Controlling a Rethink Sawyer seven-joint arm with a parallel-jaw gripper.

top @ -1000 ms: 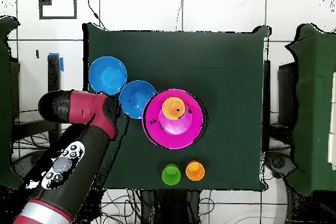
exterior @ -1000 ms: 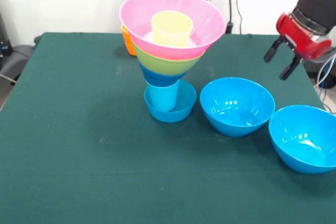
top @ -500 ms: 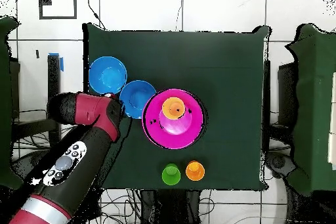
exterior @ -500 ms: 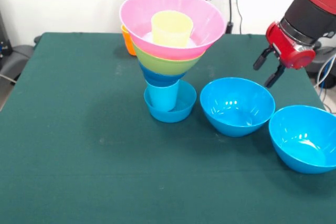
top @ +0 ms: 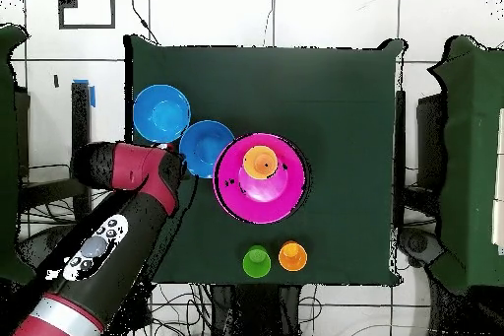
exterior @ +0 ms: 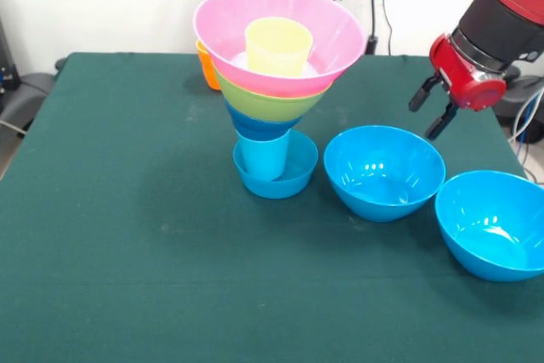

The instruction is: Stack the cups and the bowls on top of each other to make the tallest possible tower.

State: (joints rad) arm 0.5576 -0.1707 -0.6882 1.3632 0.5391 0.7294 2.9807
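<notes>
The tower [exterior: 270, 91] stands mid-table: a small blue bowl [exterior: 293, 178] at the base, a light blue cup [exterior: 263, 156], a blue part, a lime green bowl [exterior: 268, 104], and a pink bowl [exterior: 223, 27] with a yellow cup [exterior: 278, 45] inside. Two large blue bowls [exterior: 384, 172] [exterior: 493, 224] sit loose to its right. An orange cup [exterior: 206, 67] stands behind the tower. The overhead view shows the orange cup [top: 292, 255] beside a green cup [top: 257, 261]. My gripper [exterior: 422, 120] is open and empty, hanging above the table just behind the nearer loose bowl's right rim.
The arm [top: 108, 234] reaches in over the table's edge beside the two loose bowls [top: 162, 113] [top: 207, 148]. The green tablecloth [exterior: 127, 252] covers the table in front of the tower. Cables and dark equipment lie beyond the table edges.
My gripper has moved left and down towards the nearer loose blue bowl, then nearly stopped. The tower, bowls and cups have not moved.
</notes>
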